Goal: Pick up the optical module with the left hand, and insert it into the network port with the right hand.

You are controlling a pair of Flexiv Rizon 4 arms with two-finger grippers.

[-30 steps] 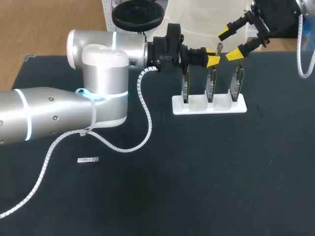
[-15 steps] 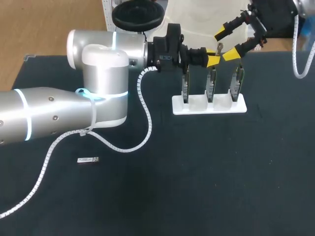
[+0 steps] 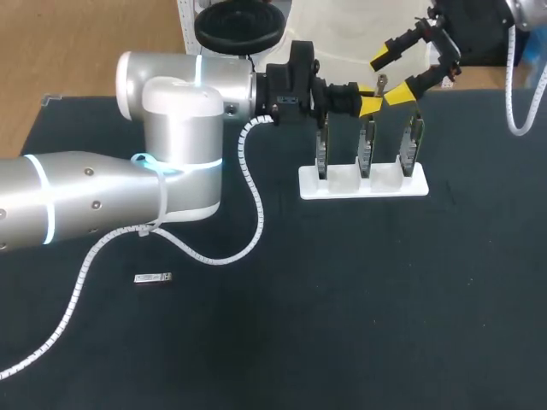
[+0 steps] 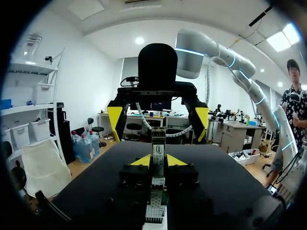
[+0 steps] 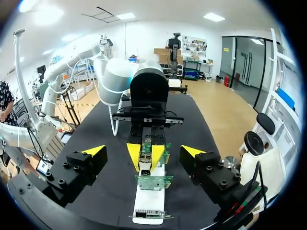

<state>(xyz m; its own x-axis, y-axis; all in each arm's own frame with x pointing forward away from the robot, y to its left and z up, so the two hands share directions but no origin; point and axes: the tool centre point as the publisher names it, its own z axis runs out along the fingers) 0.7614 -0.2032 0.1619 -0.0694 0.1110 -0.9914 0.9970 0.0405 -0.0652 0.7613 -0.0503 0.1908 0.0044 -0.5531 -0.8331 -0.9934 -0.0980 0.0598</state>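
Yellow-tipped left claw [image 4: 158, 161] grips the optical module [image 4: 158, 143]; right claw [image 3: 391, 77] faces it, wide open, empty. Premature left release would drop it onto the boards [image 3: 367, 152] below.

A rack [image 3: 363, 186] sits on the table [image 3: 385, 299] near its far edge, with three boards [image 3: 366, 149] standing in it side by side. Above the middle board is the left gripper [image 3: 373, 104], clamping a module [image 4: 158, 154]. The right gripper [image 3: 391, 79] hangs above and behind the rack's right half. A second module [image 3: 153, 278] lies well left of the rack and nearer the front.
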